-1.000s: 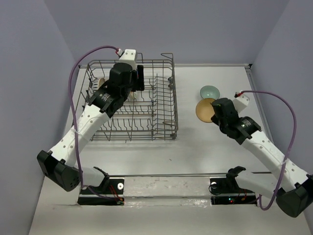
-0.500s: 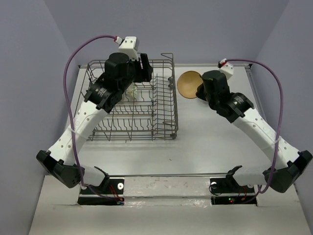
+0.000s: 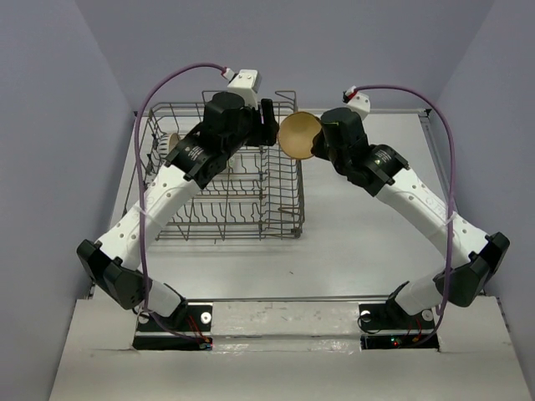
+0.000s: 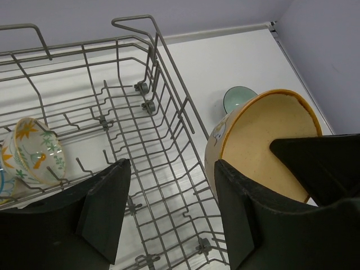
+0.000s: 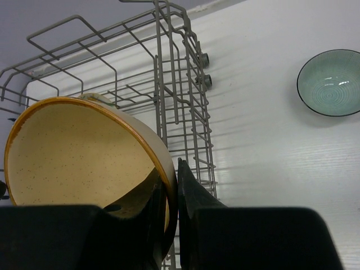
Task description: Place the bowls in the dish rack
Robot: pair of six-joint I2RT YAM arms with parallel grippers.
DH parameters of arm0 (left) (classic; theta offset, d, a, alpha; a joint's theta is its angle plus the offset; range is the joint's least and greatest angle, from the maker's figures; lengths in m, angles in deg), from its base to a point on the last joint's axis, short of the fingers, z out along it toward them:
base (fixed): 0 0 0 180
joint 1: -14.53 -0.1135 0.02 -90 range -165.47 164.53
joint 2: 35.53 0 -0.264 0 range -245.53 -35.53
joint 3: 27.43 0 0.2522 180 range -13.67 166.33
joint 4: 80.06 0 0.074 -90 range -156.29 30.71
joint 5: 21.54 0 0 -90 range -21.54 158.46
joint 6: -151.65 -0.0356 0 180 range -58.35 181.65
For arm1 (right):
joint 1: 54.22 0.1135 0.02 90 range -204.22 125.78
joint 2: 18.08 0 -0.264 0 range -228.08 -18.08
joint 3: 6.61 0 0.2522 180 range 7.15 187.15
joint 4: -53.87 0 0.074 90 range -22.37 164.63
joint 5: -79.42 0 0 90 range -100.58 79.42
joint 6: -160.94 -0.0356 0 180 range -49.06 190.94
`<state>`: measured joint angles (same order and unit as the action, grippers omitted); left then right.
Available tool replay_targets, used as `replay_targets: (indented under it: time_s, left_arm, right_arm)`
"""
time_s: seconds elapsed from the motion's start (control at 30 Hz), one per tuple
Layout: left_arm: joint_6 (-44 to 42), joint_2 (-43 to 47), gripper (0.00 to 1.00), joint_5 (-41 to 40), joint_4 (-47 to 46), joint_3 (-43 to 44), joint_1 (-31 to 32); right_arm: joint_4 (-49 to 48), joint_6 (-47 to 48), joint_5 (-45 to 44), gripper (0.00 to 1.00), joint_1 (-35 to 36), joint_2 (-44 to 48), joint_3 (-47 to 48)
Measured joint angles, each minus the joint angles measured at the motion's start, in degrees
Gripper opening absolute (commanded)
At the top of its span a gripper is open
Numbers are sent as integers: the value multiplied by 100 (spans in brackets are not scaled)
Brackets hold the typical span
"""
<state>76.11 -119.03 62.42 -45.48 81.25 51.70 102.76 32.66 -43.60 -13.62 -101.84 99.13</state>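
- Right end effector (image 5: 170,194): pressed together on the rim of a round ceramic bowl with a speckled tan inside and an orange-brown rim (image 5: 79,152). One finger lies inside the wall and one outside.
- Tan bowl: held off the white desk (image 3: 359,242) and tipped on edge, its opening turned toward the right wrist camera. It sits directly ahead of the right end effector. It is also just beside the right finger of the left end effector (image 4: 171,169).
- Left end effector: fingers spread wide, with nothing between them. Below it is the large rectangular grey wire dish rack (image 3: 226,180). The rack's raised side wall is below the tan bowl.
- Yellow-and-blue floral ceramic bowl (image 4: 34,152): inside the rack, leaning among the tines. It is ahead and to the left of the left end effector and apart from it.
- Pale teal-green round bowl (image 5: 332,82): upright on the desk outside the rack. It is ahead and to the right of the right end effector and well apart from it.
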Motion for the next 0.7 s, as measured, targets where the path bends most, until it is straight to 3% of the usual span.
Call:
replay_targets:
  time_s: [0.37, 0.7]
  left_arm:
    - [24, -356, 66, 2, -48, -17, 337]
    - [107, -411, 41, -160, -63, -256, 376]
  right_arm:
    - [-9, 63, -2, 1, 42, -192, 9]
    - [-114, 133, -50, 1, 42, -195, 11]
